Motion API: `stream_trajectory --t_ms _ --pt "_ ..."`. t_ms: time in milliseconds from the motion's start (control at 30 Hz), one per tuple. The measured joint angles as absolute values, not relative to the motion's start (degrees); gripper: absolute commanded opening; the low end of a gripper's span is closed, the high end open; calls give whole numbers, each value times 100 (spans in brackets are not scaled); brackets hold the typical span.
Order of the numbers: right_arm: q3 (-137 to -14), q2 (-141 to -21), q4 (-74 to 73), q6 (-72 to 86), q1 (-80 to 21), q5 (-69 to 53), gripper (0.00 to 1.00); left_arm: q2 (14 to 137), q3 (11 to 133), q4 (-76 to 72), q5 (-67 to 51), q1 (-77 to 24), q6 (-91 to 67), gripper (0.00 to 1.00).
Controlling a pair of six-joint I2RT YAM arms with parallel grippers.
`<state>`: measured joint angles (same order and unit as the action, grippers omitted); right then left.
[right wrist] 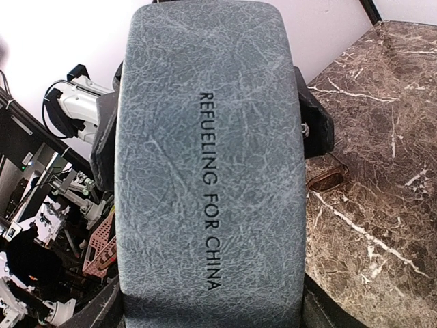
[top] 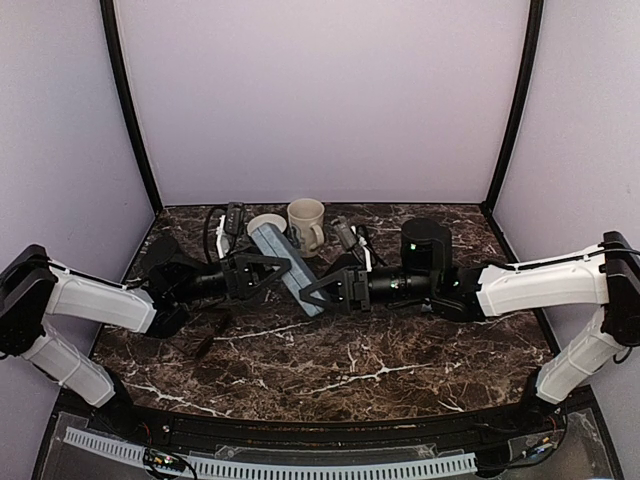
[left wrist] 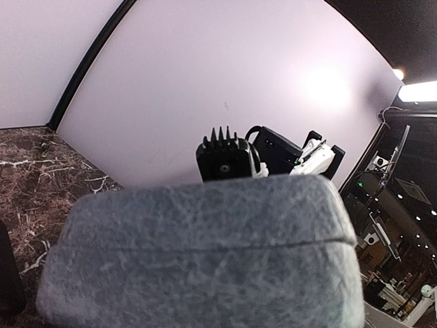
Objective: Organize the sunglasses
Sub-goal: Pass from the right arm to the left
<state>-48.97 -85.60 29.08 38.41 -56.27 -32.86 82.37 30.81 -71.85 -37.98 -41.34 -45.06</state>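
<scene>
Currently both arms meet mid-counter at the grey-blue rectangular case (top: 285, 262), which appears raised off the dark marble counter (top: 350, 370) and lies diagonally between them. The right hand (top: 320, 290) is clamped across the case's width: its black fingers (right wrist: 314, 126) press both long sides in its wrist view, so it acts as the vise. The left hand (top: 262, 275) comes in at the seam side with jaws wide. Its fingers barely show in its own view, so I can't tell if it bears on the case or only brackets it. My read: one hand anchors the body so the other can work the lid. The case looks closed, seam line unbroken. The brown-lensed sunglasses (right wrist: 328, 179) lie flat on the counter under the left arm and lower than the case, not held and not in the case. I can't pick out a black thin-framed pair with confidence among the dark clutter near the cream ceramic mug (top: 306, 222). Task looks early: the case needs opening before any glasses go in. Risk: the brown pair sits well below the held case and off to its left, so a low sweep could hit it.
</scene>
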Motion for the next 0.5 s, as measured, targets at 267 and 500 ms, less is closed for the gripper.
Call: stream_trajectory --t_ms 267,500 --pt "-4897 -8560 2915 3916 -5625 -3306 10 8274 3098 -7216 -3927 -4136 -4530 96" --pt "-4897 -8571 3044 4038 -5621 -3319 10 8276 2989 -7371 -3997 -4136 -4547 90"
